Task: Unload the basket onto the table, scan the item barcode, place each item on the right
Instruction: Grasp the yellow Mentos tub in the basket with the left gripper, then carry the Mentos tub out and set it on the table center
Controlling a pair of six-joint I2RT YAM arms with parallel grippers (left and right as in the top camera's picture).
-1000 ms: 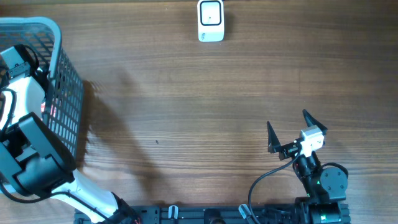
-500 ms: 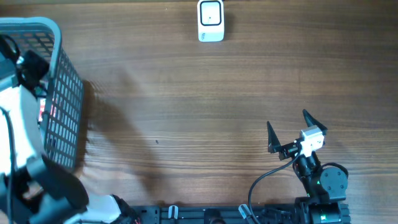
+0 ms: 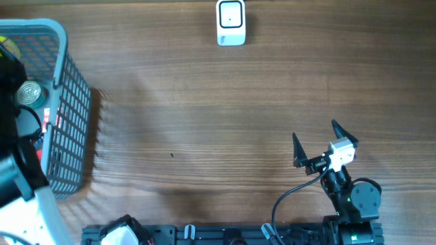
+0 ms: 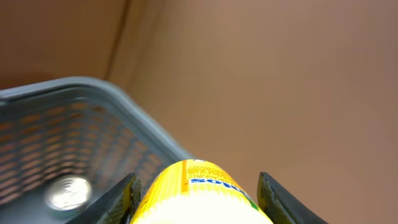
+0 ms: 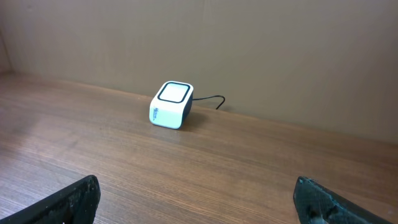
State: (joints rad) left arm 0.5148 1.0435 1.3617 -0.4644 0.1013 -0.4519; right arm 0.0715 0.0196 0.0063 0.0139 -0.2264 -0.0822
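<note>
We have the left pincer (image 4: 198, 182) clamped on the yellow canister (image 4: 205, 194), a finger on either flank. The basket (image 4: 74, 118) sits just below and behind those fingers, with a silver can (image 4: 67, 193) lying inside it. The right pincer (image 3: 315, 131) hangs wide open and empty, and the scanner (image 5: 171, 104) stands well ahead of it on the table (image 5: 249, 168).

Here is the danger as we judge it. The canister is round and smooth, so it could roll or slide in the grip on the long carry. It could also reach the scanner with its barcode turned away, since we cannot see where the code sits.

The canister's long axis seems to run along the fingers, its rounded end pointing out past the fingertips.
</note>
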